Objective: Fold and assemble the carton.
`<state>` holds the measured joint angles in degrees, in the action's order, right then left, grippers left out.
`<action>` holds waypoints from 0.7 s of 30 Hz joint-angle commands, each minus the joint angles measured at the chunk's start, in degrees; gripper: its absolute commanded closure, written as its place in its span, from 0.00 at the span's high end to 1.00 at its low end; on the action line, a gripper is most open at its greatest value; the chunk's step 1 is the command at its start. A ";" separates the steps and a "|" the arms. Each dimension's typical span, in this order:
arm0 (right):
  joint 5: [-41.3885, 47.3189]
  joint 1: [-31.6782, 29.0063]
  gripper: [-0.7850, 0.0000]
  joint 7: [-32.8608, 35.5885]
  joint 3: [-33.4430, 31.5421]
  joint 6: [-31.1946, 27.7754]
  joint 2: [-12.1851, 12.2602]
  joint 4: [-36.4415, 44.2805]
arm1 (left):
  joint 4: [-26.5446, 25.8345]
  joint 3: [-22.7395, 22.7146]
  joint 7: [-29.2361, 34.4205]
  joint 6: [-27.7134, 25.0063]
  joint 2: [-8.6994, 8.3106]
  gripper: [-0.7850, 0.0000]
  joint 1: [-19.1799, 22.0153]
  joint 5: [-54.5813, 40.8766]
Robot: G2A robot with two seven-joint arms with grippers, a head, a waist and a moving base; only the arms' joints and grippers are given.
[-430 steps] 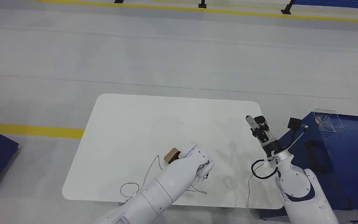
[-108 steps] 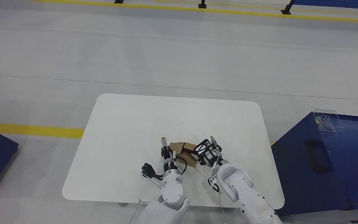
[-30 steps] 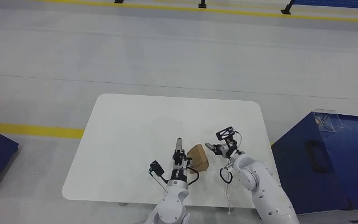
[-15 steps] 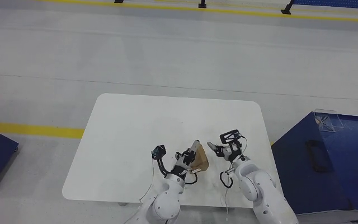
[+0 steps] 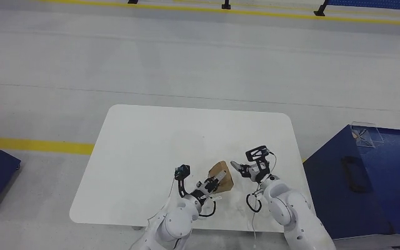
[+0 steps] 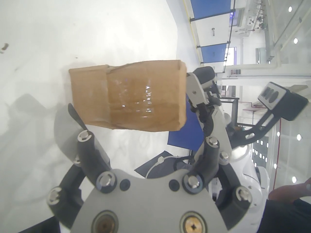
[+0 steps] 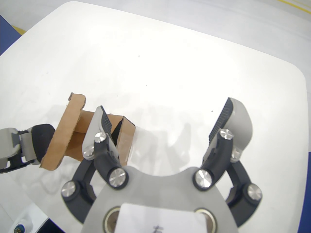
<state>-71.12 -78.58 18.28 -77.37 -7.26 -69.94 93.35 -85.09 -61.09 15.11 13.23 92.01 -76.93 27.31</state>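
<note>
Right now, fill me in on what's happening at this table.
A two-armed robot is working on a small brown carton near the front of the white table. The carton is only partly folded, with one end open. The left gripper is open and up against one side of the carton. The right gripper is open on the opposite side, with one finger beside the carton and nothing between its fingers.

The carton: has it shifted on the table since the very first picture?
Yes. In the top view the carton now lies farther from the left edge of the table and closer to its right edge.
</note>
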 commanded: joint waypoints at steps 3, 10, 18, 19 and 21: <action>2.76 0.23 1.00 0.62 -0.81 0.22 -0.06 -0.42 | 0.02 -0.78 -0.53 2.20 -0.01 0.90 0.41 -1.17; 4.97 1.48 1.00 2.15 -1.67 0.65 -0.11 -2.27 | 1.74 -0.86 -0.24 2.95 -0.03 0.74 1.28 -2.99; 5.79 2.06 1.00 2.80 -1.96 0.63 -0.11 -2.80 | 5.51 0.89 -1.30 1.84 0.37 0.64 3.24 -4.72; 5.88 2.08 1.00 2.92 -2.00 0.58 -0.11 -2.85 | 5.90 1.09 -1.38 1.89 0.42 0.62 3.40 -4.89; 6.03 2.12 1.00 3.06 -2.09 0.52 -0.09 -2.95 | 6.53 1.46 -1.57 2.37 0.51 0.62 3.85 -5.17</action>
<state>-65.18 -76.47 21.26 -79.41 -6.74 -70.04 90.47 -78.84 -59.80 13.61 15.36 92.47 -73.29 22.39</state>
